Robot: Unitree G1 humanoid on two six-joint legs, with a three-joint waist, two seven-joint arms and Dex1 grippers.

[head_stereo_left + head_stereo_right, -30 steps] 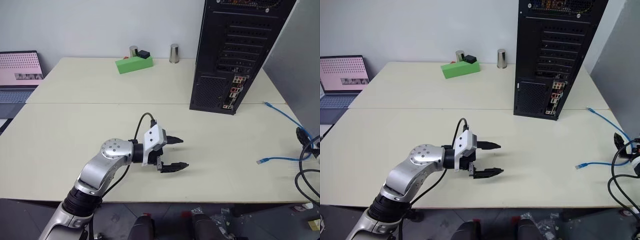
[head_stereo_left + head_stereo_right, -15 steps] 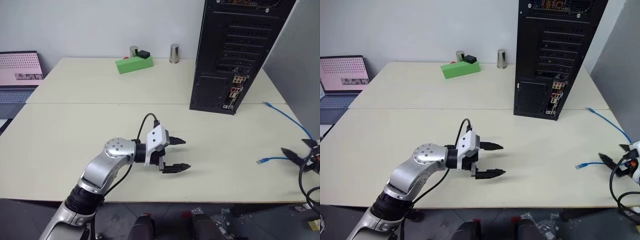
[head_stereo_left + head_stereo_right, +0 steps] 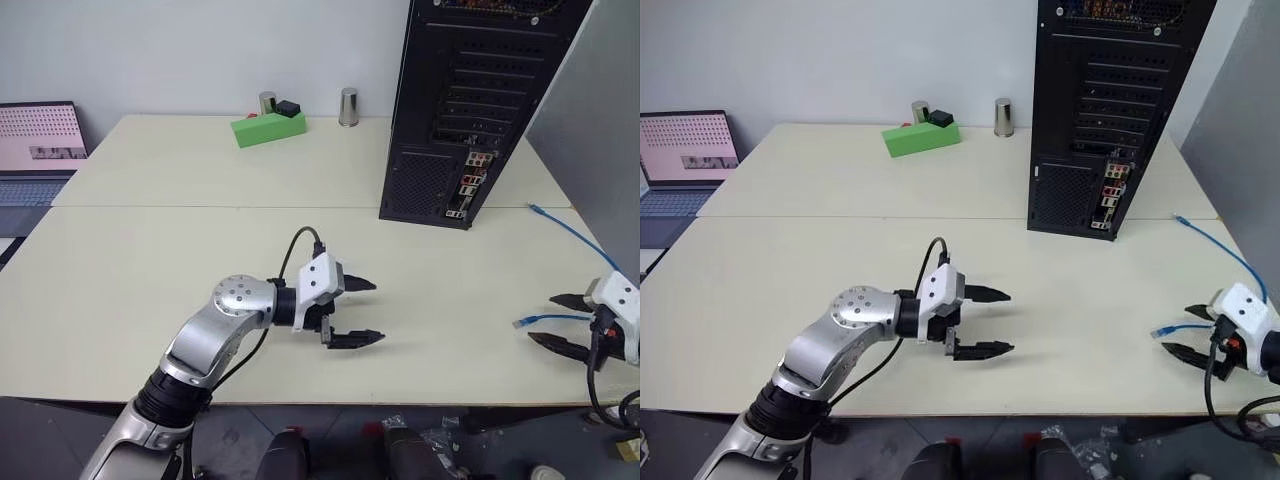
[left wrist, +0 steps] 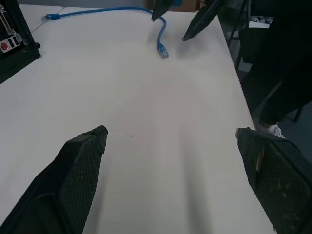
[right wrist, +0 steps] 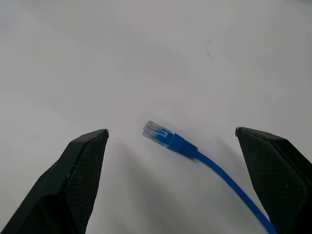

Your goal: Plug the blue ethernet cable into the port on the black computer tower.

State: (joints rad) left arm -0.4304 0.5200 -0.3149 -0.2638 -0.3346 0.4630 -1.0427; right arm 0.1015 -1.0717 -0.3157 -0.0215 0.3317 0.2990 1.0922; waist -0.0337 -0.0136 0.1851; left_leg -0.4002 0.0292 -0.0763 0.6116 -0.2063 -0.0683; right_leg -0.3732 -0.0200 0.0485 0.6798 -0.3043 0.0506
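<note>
Right wrist view resolves the cable (image 5: 168,139) plug, probably clear-tipped, between the spread right gripper (image 5: 170,141) fingers, ungrasped; left gripper (image 3: 362,312) likewise spread, empty.

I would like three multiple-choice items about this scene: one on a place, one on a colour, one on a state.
1. Where does the blue ethernet cable's plug lie?
A. on the table
B. in the tower's port
C. on the laptop

2. What colour is the block beyond the left tool?
A. red
B. green
C. yellow

3. How is the right tool?
A. shut on the plug
B. open
C. shut, holding nothing

Answers: 1 A, the plug rests on the table, apart from the black computer tower. 2 B, the block is green. 3 B, its fingers stand apart around the plug.
</note>
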